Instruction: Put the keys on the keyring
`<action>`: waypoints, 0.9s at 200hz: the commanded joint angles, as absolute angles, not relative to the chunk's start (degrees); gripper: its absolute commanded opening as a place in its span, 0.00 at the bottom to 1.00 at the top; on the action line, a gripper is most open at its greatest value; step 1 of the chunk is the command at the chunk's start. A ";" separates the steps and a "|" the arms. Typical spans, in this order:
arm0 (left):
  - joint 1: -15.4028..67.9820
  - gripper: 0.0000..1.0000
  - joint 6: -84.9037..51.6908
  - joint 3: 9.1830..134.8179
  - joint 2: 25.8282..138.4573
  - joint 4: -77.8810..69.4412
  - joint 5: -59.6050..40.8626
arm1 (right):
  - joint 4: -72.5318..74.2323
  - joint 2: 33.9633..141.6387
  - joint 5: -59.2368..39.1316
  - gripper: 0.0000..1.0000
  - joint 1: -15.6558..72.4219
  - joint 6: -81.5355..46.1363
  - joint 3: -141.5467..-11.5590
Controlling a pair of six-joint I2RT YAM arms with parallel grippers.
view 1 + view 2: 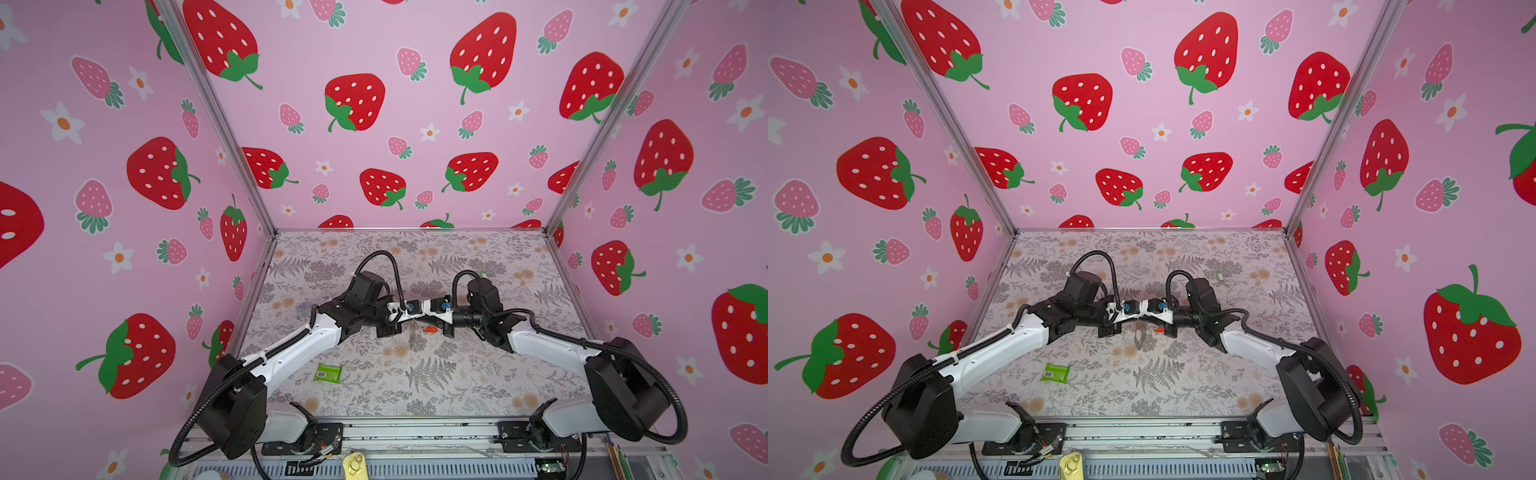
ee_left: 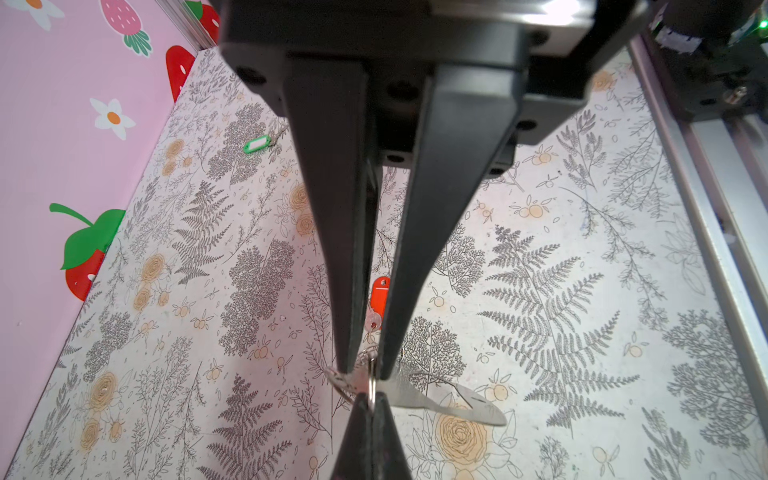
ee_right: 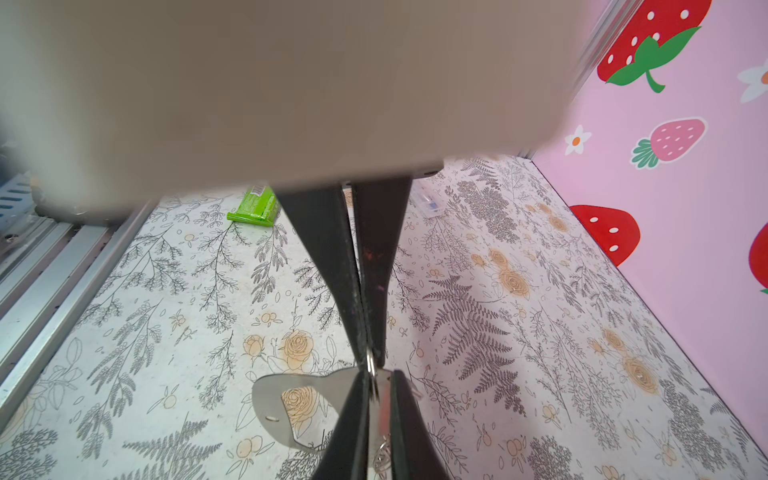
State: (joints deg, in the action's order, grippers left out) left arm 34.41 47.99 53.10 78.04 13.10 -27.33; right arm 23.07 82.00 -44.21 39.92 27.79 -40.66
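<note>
The left fingers (image 2: 328, 232) are pressed together on the keyring (image 3: 268, 397), clamping it where the short chain of silver rings meets the strap. The right fingers (image 3: 320, 257) meet them tip to tip and are pinched shut on one silver ring (image 3: 371, 368) of that chain, which shows edge-on in the narrow space between the two pairs of tips. From this shared grip the keyring's strap loop hangs out to one side, off the desk (image 1: 457, 386), with the floral print visible through its opening. In a top view the strap shows as a dull mauve shape (image 1: 1139, 336) just under the point where the two arms meet, over the middle of the desk. The red-orange key (image 2: 380, 293) is just beside the keyring, on the right arm's side and below the right fingers. The pictures do not show whether it lies flat on the desk or hangs from anything. The green key (image 1: 1221, 276) lies on the desk well apart from the keyring, toward the back wall and on the right arm's side. A green packet (image 1: 328, 372) with a white barcode label lies well apart from the keyring the other way, toward the front rail and on the left arm's side.
</note>
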 commanded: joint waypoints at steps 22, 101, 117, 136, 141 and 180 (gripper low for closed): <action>36.02 0.00 48.34 55.06 78.04 14.42 -27.53 | 24.17 82.42 -43.95 0.12 40.30 27.95 -40.12; 36.39 0.00 47.31 54.44 77.84 13.72 -27.07 | 24.44 81.93 -43.97 0.16 40.52 27.27 -38.59; 36.39 0.00 46.76 54.47 77.81 13.62 -27.16 | 24.52 82.00 -44.21 0.15 40.52 27.08 -38.45; 36.39 0.00 46.58 54.39 77.79 13.70 -26.83 | 24.61 81.68 -43.98 0.16 40.50 27.07 -37.85; 36.39 0.00 46.58 54.39 77.78 13.76 -26.73 | 24.61 81.62 -43.98 0.16 40.50 27.20 -37.69; 36.38 0.00 46.16 54.22 77.46 13.85 -26.80 | 24.79 81.47 -44.16 0.15 40.52 26.91 -37.26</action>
State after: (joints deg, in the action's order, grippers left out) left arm 35.42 46.72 53.10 77.97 13.10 -26.09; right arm 26.20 81.67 -44.42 39.90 26.59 -38.39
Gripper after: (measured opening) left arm 0.044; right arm 0.158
